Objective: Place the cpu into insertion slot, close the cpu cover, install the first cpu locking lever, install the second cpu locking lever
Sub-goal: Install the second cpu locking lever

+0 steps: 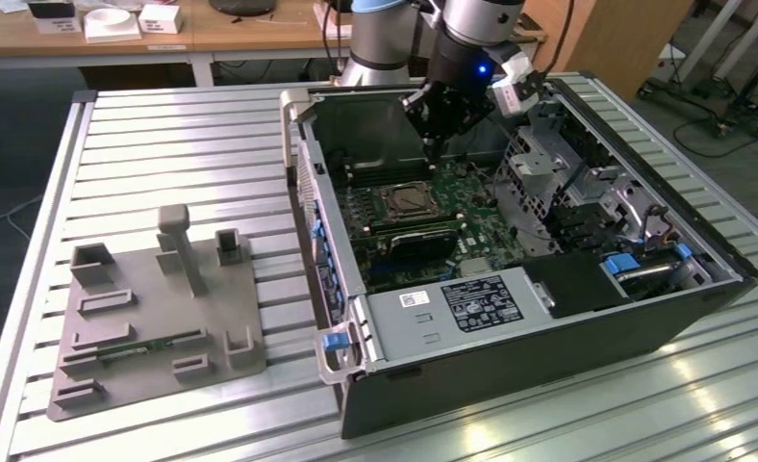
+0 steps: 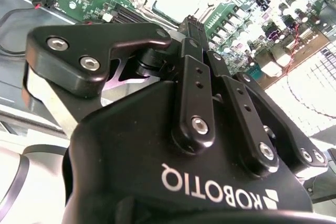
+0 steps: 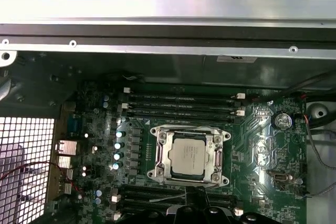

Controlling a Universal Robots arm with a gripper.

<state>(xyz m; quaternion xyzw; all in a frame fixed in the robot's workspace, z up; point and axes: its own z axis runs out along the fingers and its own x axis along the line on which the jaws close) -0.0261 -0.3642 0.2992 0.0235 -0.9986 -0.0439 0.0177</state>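
The cpu (image 3: 188,155) lies flat in the insertion slot (image 3: 190,181), its silvery top showing in the first wrist view. The cpu cover (image 3: 164,153) lies down around it as a metal frame. I cannot tell how the locking levers stand. In the exterior view the cpu (image 1: 410,200) sits mid-board inside the open case. My gripper (image 1: 433,144) hangs above the board, just beyond the socket and apart from it. Its black fingers (image 2: 195,72) meet at the tip with nothing between them. The gripper (image 3: 195,203) tip also pokes into the first wrist view beside the socket.
The open computer case (image 1: 662,318) lies on a slatted metal table (image 1: 161,144). Long black memory slots (image 3: 181,106) flank the socket. A drive cage (image 1: 571,183) and a power supply (image 1: 463,303) crowd the case. A grey fixture plate (image 1: 148,318) sits at the exterior view's left.
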